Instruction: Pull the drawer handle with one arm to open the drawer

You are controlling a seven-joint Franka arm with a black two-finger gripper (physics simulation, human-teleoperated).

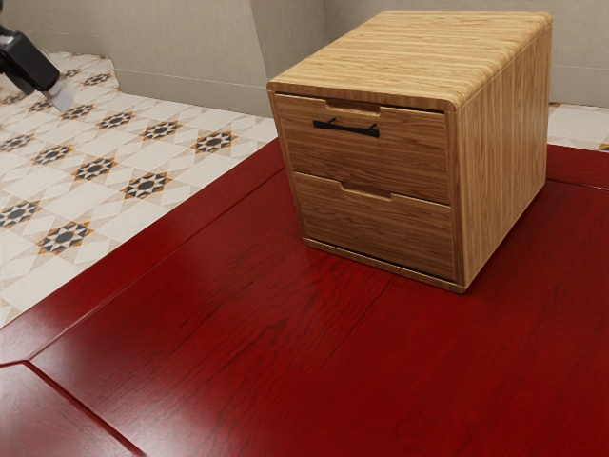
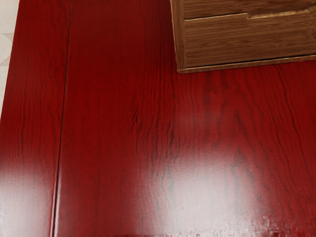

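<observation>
On the table, the drawer sits shut — black handle.

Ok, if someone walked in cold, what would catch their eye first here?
The light wooden cabinet stands out, sitting on the glossy deep red table toward the exterior view's right. Its upper drawer carries a small black handle, and both drawers look shut. The arm's pincer sits far off in the exterior view's upper left corner, over the patterned tile floor.
</observation>
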